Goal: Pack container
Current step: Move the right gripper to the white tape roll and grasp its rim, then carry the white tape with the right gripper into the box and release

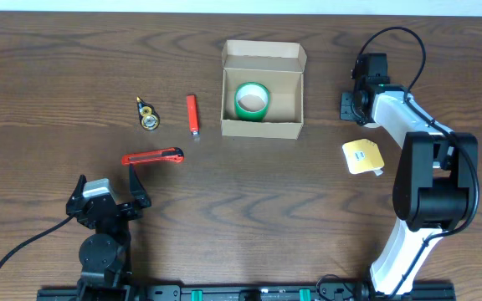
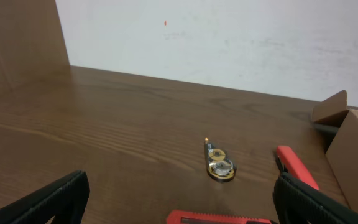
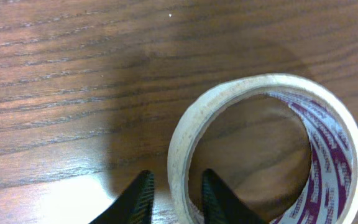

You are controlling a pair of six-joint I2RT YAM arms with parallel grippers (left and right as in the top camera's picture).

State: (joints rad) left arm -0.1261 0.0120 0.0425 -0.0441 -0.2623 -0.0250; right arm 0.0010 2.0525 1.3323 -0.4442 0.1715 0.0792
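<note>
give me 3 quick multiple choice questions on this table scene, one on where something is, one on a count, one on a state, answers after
1. Where is the green roll of tape?
A) inside the tan cardboard box
B) on a shelf
C) on the floor

2. How many red items lie on the brown wooden table left of the box?
A) one
B) two
C) four

3. How does the left hand stand?
A) open, holding nothing
B) shut on a pen
C) shut on a cup

Answers:
1 A, the overhead view shows the roll within the box walls, flap lid up.
2 B, only the red box cutter and the small red stick-shaped item are red.
3 A, its fingers are spread wide with bare table between them.
</note>
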